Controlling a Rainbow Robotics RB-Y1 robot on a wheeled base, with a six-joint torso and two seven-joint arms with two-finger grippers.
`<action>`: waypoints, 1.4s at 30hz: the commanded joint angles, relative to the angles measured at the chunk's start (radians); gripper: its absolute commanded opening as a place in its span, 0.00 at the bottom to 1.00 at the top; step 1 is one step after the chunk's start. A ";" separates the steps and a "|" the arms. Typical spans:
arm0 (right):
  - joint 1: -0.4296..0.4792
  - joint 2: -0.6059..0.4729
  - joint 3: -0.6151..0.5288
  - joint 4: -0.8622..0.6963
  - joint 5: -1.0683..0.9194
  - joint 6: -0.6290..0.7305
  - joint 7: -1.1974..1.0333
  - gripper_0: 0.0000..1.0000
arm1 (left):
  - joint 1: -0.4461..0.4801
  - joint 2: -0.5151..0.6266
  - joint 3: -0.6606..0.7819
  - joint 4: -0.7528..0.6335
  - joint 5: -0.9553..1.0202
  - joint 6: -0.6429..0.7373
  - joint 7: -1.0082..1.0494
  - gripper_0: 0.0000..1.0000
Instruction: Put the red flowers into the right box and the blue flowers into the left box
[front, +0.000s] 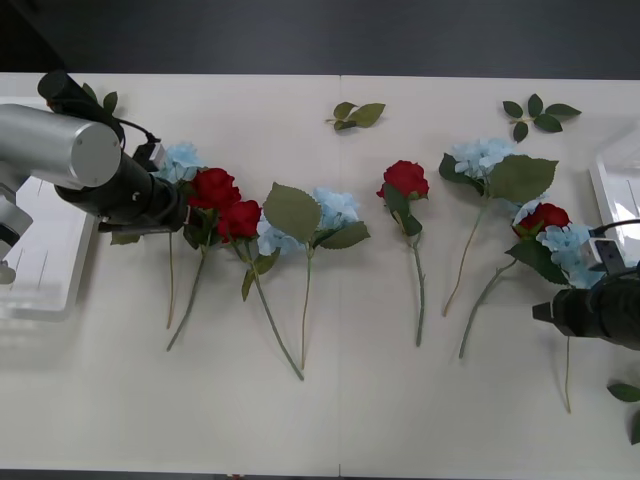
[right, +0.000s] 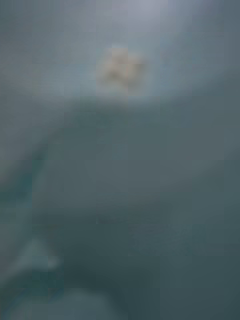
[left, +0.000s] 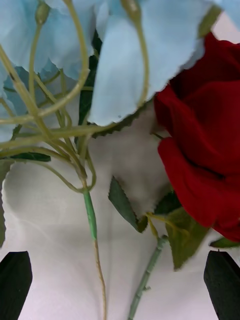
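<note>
Near the table's (front: 330, 420) left edge, the left gripper's (left: 120, 280) released fingers straddle a blue flower's (left: 92, 215) and a red flower's (left: 200, 150) stems; it should centre on one. The right gripper's grip I cannot tell.

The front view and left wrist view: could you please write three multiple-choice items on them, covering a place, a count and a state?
1. Where is the left end effector?
A. Over the leftmost pale blue artificial hydrangea flower and the deep red artificial rose beside it.
B. Inside a tray.
C. By the loose leaves.
2. How many red roses lie on the white table?
A. Two.
B. Four.
C. Six.
3. How do its black fingers stand?
A. Open.
B. Shut on a rose.
C. Shut on a leaf.

1 A: blue petals and a red head lie just ahead of it.
2 B: four red heads show in the front view.
3 A: the fingers sit apart at both corners.

The right end effector is near the table's right edge.
</note>
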 joint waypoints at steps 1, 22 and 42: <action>-0.029 0.045 -0.019 0.030 0.024 -0.002 0.032 1.00 | -0.042 0.016 -0.038 0.040 -0.010 -0.061 0.009 1.00; -0.093 0.090 0.043 0.142 0.061 -0.026 0.038 0.60 | -0.040 0.023 -0.105 0.072 -0.107 -0.074 -0.015 1.00; -0.135 0.090 0.071 0.179 0.057 -0.045 0.041 0.00 | -0.022 0.023 -0.148 0.074 -0.176 -0.108 -0.018 0.78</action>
